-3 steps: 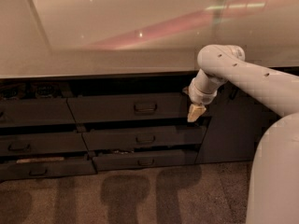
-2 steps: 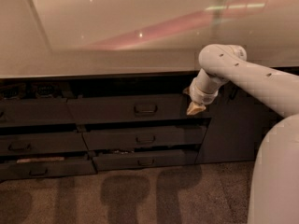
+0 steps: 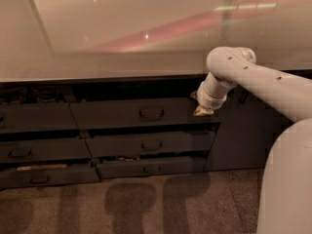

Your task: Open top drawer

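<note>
The top drawer [image 3: 122,114] is a wide dark grey front under the counter, with a small loop handle [image 3: 151,113] at its centre. It stands a little forward of the counter's shadowed underside, and its inside is hidden. My gripper [image 3: 201,110] hangs from the white arm [image 3: 253,79] that reaches in from the right. It sits at the drawer front's upper right end, well to the right of the handle. Whether it touches the drawer is not clear.
A pale glossy counter [image 3: 122,38] runs above. Two narrower dark drawers [image 3: 151,144] [image 3: 152,168] lie below the top one. More drawers [image 3: 34,119] stand at the left. A dark cabinet panel [image 3: 239,135] is at the right, with my white body [image 3: 287,179] in front.
My gripper has closed at the right end of the top drawer's front. The drawers have not visibly moved.
</note>
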Robot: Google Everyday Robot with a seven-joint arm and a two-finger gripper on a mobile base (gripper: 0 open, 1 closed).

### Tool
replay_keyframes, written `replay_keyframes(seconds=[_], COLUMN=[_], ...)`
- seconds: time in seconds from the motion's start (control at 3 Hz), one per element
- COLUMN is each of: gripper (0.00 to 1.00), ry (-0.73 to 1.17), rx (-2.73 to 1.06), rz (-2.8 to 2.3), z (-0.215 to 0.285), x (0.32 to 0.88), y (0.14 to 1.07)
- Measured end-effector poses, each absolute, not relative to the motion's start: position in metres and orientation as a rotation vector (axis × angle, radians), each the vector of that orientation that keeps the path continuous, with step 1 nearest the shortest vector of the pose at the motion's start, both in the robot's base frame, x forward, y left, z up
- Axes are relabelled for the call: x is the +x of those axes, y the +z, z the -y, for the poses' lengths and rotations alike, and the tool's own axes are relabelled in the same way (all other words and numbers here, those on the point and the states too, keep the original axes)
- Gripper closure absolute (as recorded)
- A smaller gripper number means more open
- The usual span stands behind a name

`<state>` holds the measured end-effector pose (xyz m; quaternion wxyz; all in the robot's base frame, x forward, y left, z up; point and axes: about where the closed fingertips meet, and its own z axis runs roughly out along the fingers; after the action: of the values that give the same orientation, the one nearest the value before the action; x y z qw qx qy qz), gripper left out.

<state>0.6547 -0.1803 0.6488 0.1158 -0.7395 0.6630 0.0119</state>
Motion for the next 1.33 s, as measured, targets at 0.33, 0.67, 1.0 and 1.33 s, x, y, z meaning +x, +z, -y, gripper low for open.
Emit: replay_keyframes(seconds=[0.33,0.67,1.0,1.33], gripper=[1.00,1.00,1.00,1.00], ry=[0.035,0.035,0.035,0.034], rx=[-2.166,-2.166,-2.166,-2.166], rz=[-1.942,-1.942,-1.942,-1.942], z=[0.180,0.180,0.180,0.180], x=[0.655,0.655,0.655,0.655], y=[0.656,0.663,0.672,0.679])
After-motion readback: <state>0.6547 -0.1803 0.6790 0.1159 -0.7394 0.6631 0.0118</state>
